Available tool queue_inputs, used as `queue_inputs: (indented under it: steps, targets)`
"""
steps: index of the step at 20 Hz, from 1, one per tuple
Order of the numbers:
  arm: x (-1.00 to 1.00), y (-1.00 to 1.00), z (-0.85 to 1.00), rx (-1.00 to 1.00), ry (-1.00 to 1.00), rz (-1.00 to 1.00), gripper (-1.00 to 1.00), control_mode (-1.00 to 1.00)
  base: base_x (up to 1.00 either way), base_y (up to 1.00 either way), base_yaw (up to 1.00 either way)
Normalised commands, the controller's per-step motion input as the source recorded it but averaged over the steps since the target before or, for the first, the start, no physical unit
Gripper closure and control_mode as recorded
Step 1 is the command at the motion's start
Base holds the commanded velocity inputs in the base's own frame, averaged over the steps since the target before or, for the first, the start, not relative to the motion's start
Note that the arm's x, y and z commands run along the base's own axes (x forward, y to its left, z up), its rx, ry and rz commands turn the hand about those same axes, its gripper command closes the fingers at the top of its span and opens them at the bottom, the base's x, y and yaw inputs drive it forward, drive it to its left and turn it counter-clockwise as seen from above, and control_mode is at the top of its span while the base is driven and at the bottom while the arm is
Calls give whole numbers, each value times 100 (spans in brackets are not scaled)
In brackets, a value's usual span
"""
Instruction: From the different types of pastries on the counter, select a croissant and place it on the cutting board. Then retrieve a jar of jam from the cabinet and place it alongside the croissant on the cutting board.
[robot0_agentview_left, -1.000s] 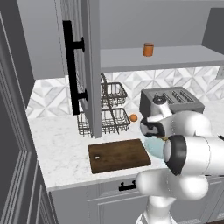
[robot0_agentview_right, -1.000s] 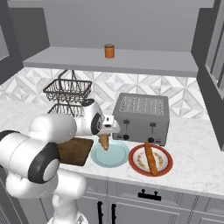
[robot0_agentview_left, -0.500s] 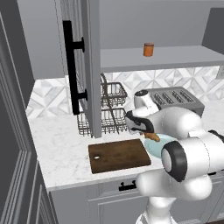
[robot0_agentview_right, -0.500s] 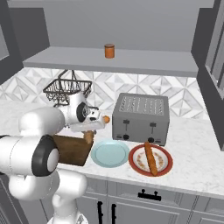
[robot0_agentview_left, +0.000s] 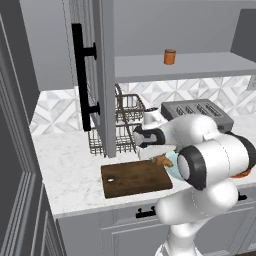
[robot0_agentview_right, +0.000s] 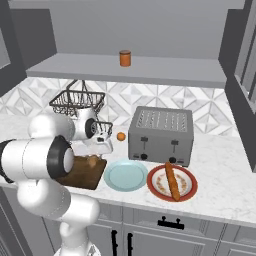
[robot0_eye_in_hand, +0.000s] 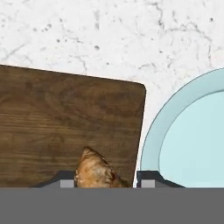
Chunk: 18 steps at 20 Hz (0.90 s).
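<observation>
My gripper (robot0_eye_in_hand: 105, 181) is shut on the croissant (robot0_eye_in_hand: 94, 170), a small golden-brown ridged pastry showing between the two dark fingertips (robot0_eye_in_hand: 146, 179). It hangs over the right end of the dark brown cutting board (robot0_eye_in_hand: 65, 122); whether it touches the wood I cannot tell. From the left base view the croissant (robot0_agentview_left: 161, 161) sits at the board's (robot0_agentview_left: 130, 179) right edge under the hand. The right base view shows the croissant (robot0_agentview_right: 93, 161) above the board (robot0_agentview_right: 85, 172). The orange-red jar of jam (robot0_agentview_left: 169, 56) stands on the open cabinet's shelf (robot0_agentview_right: 125, 58).
A pale blue plate (robot0_agentview_right: 125, 175) lies right of the board. Beyond it a red plate (robot0_agentview_right: 187, 187) carries the long brown stick pastry (robot0_agentview_right: 171, 181). A toaster (robot0_agentview_right: 160, 135), a small orange (robot0_agentview_right: 121, 136) and a wire rack (robot0_agentview_left: 125, 125) stand behind. The open cabinet door's black handle (robot0_agentview_left: 80, 75) hangs at left.
The arm has swung left, carrying the croissant from over the blue plate to over the right end of the cutting board. The jaws stay shut on it.
</observation>
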Motion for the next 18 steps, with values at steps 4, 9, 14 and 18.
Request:
queue_inputs:
  steps: [4,9,14,18]
  targets:
    - [-46,7,-81,12,0,0,100,-100,0,0,0]
    - [-27,23,-55,11,0,0,100,-100,0,0,0]
    - [-19,33,-54,7,0,0,-100,-100,0,0,0]
    - [-19,34,-49,0,0,0,-100,-100,0,0,0]
